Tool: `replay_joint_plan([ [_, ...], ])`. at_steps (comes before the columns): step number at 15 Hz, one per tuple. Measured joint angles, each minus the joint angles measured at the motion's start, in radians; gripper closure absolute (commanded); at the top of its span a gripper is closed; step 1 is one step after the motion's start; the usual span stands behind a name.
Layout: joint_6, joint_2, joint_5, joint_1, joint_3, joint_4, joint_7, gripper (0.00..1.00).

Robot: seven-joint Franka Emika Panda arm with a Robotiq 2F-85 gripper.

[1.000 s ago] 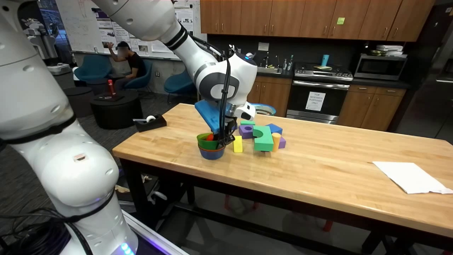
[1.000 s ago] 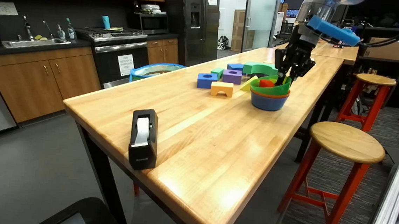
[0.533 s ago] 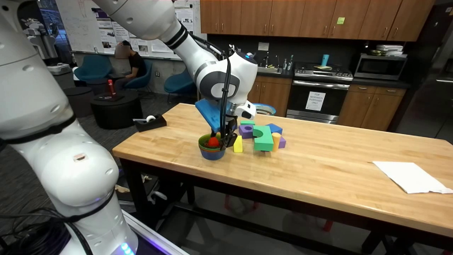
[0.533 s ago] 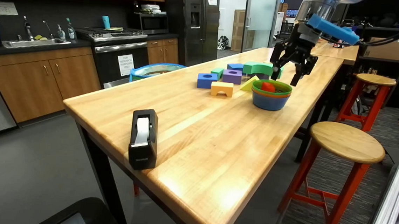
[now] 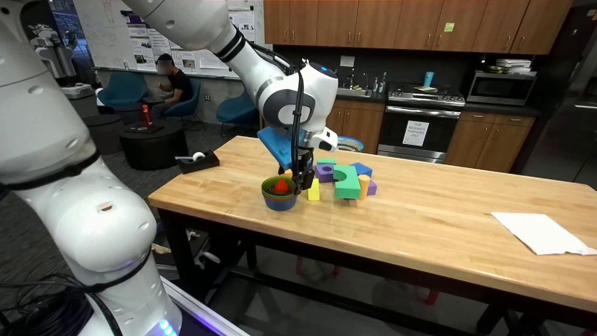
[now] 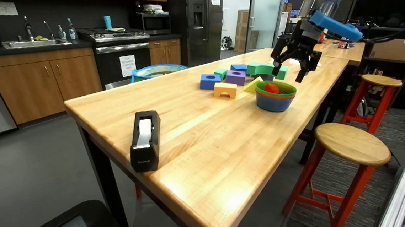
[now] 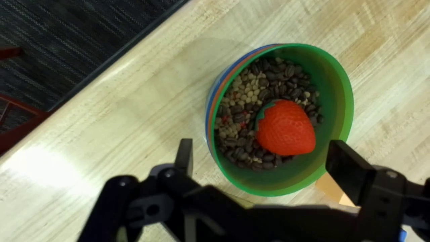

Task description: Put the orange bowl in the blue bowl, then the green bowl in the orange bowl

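The black two-fingered gripper (image 6: 287, 74) hangs with its fingers spread wide apart and pointing down. Below it, uppermost of three nested bowls, sits the round green plastic bowl (image 7: 331, 90); in the wrist view one fingertip overlaps its rim while the other shows over the pale wooden table (image 7: 151, 84). Inside that bowl a red strawberry (image 7: 285, 129) with a green cap lies on a loose bed — dark brown beans (image 7: 285, 87) and small pale grains (image 7: 248, 89). The green bowl is set in the round shallow orange plastic bowl (image 6: 275, 97), of which only a thin band shows, and the orange one is set in the round light-blue plastic bowl (image 6: 273, 104) — the lowest of the three, upright on the table under the gripper.

Just beside the bowls and near the gripper is a yellow wedge-shaped block (image 6: 253, 85). Farther from the gripper on that side stand an orange arch-shaped block (image 6: 225, 88), a purple block (image 6: 235, 81) and a blue block (image 6: 209, 85), each of these two with a round hole, and a large green block (image 5: 349, 187) with a half-round cut. Well apart from the gripper, at the table's edge, a black tape dispenser (image 6: 144, 159) holds a roll of tape (image 6: 145, 132).
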State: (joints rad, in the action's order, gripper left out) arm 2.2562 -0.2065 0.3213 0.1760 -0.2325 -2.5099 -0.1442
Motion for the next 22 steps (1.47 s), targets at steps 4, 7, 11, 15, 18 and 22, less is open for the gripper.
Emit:
replay_joint_plan([
  [4, 0.009, -0.034, -0.034, -0.004, 0.029, 0.010, 0.020, 0.00],
  [7, 0.022, -0.075, -0.061, -0.011, 0.055, 0.014, 0.041, 0.00],
  [11, 0.054, -0.128, -0.111, -0.018, 0.092, 0.013, 0.077, 0.00],
  [15, 0.103, -0.164, -0.175, -0.024, 0.130, 0.008, 0.106, 0.00],
  [18, 0.141, -0.182, -0.223, -0.031, 0.153, 0.001, 0.118, 0.00],
  [22, 0.174, -0.197, -0.272, -0.048, 0.173, -0.012, 0.115, 0.00],
])
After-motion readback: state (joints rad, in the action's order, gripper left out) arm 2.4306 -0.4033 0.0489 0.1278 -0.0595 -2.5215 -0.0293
